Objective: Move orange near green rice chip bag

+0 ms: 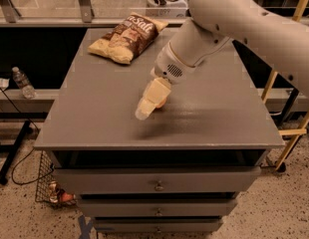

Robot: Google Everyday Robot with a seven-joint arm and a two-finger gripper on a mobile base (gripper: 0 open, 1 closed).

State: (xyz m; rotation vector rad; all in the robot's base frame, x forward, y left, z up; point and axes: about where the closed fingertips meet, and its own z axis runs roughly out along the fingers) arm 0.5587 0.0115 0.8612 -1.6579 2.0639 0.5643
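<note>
small orange (163,102) near centre of grey tabletop (94,108), mostly hidden behind gripper (144,111).

We look steeply down from the near side onto the table (94,123), fairly close; the gripper (144,108) sits mid-frame above it.

The white arm (244,24) is reaching in from the upper right, sloping down and to the left. The wrist (182,59) is bending downward, with its vented housing facing the camera. The cream pincer (144,111) is pointing down-left and hanging low over the middle of the table (94,113).
</note>
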